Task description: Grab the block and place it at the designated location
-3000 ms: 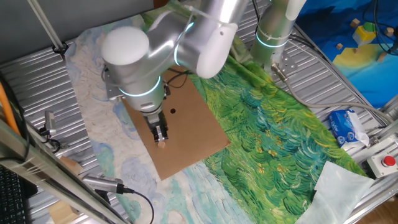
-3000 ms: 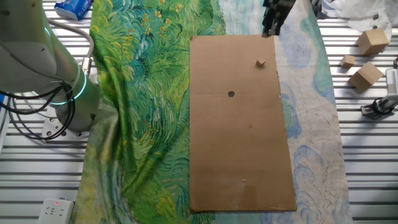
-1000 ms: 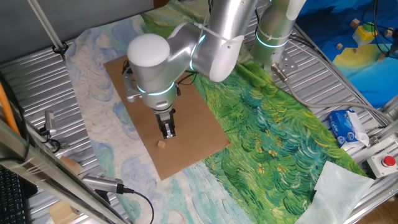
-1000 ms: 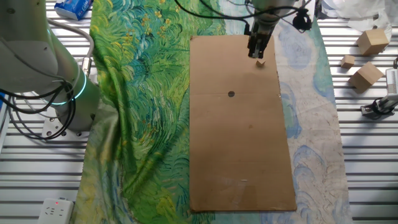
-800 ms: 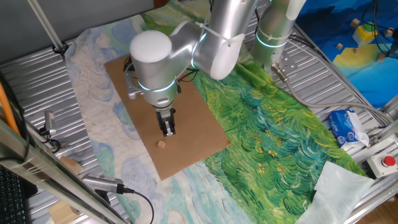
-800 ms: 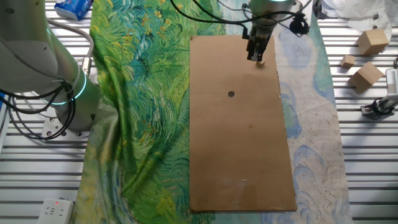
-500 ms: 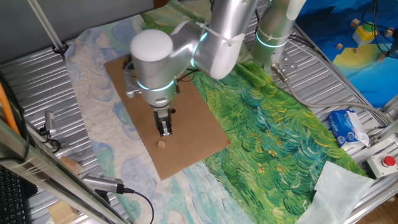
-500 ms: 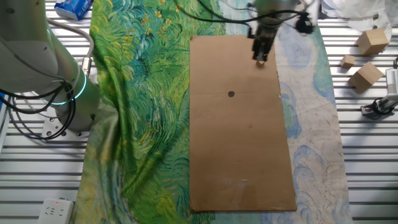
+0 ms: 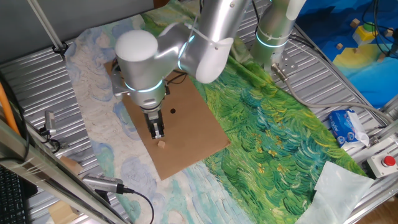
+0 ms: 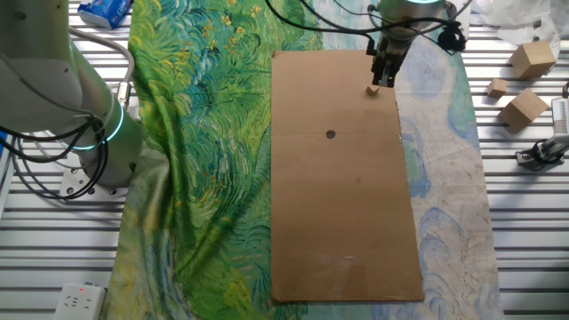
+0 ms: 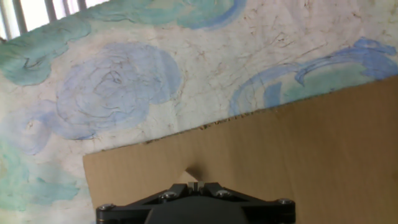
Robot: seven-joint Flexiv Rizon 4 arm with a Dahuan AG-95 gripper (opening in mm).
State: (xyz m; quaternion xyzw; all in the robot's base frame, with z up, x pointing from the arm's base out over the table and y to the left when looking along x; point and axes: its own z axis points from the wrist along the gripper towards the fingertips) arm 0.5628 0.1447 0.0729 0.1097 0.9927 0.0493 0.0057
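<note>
The block (image 9: 161,144) is a tiny tan cube lying on the brown cardboard sheet (image 9: 186,140) near its corner. It also shows in the other fixed view (image 10: 373,90) and in the hand view (image 11: 190,175), half hidden by the hand. The designated location is a black dot (image 9: 172,112) (image 10: 331,135) mid-sheet. My gripper (image 9: 157,132) (image 10: 385,76) hangs just above the sheet right beside the block, fingers together and empty. In the hand view the gripper (image 11: 194,185) is shut, with the block just beyond the tips.
The sheet lies on a painted cloth (image 10: 204,133), green on one side and pale blue on the other. Larger wooden blocks (image 10: 532,59) (image 10: 522,108) sit on the metal slats beside it. The arm's base (image 10: 84,124) stands by the green side. A tissue pack (image 9: 346,126) lies far off.
The gripper has shifted sideways over the sheet's corner and now sits just off to the block's side. The block has not moved. The fingers stay together.
</note>
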